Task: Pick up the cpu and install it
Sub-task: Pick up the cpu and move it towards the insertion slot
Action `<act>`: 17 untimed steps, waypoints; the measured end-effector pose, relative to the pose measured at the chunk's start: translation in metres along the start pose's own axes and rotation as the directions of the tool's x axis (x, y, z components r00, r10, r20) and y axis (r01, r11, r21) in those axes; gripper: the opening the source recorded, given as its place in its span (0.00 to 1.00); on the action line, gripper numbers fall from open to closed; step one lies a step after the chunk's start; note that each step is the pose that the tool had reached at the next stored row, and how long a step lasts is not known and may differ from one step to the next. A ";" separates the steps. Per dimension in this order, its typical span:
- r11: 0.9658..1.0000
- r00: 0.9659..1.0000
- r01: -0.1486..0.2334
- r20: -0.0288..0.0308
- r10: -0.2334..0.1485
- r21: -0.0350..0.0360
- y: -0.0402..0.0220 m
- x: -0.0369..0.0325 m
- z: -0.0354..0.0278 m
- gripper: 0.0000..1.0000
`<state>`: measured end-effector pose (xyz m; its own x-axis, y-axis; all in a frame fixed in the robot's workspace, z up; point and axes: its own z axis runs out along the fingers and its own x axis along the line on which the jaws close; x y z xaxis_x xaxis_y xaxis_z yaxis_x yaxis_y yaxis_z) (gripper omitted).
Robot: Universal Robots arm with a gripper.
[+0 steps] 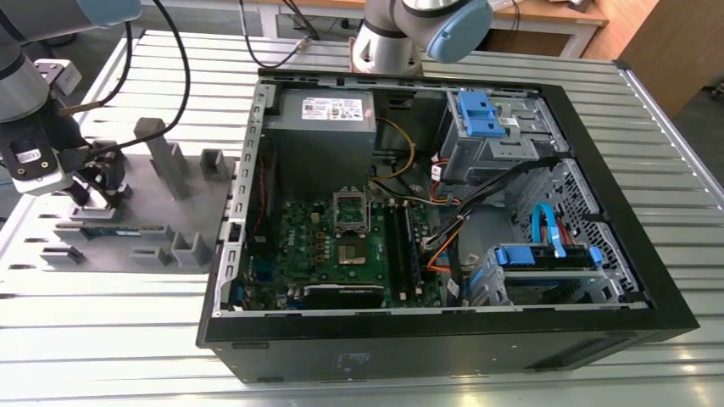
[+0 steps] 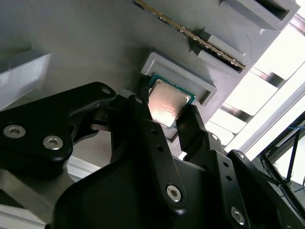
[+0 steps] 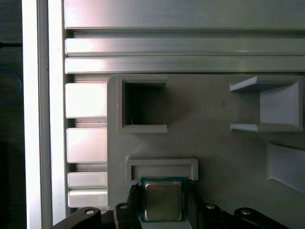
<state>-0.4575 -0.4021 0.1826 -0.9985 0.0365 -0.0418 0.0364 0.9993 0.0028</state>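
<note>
The cpu [image 2: 167, 104] is a small square chip with a shiny silver top and a green edge. It sits between my two black fingers [image 2: 143, 119], just over its shallow raised pocket [image 2: 202, 86] in the grey moulded tray [image 1: 169, 229]. In the first wrist view the cpu [image 3: 163, 200] has a finger pressed against each side, so my gripper [image 3: 163, 193] is shut on it. In the exterior view my gripper [image 1: 97, 199] hangs over the tray's left end. The dark metal-framed socket [image 1: 351, 254] lies on the green board inside the open computer case.
A long thin green memory stick [image 1: 114, 229] lies in the tray beside the cpu pocket, among upright grey posts [image 1: 169, 165]. The open black case [image 1: 453, 229] holds cables, blue drive bays and a power supply. A second arm's base [image 1: 396, 42] stands behind the case.
</note>
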 end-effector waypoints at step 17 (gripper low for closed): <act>1.000 1.000 0.000 0.000 0.000 0.000 0.0001 -0.0002 -0.0035 0.47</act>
<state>-0.4574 -0.4020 0.1861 -0.9984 0.0366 -0.0422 0.0365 0.9993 0.0031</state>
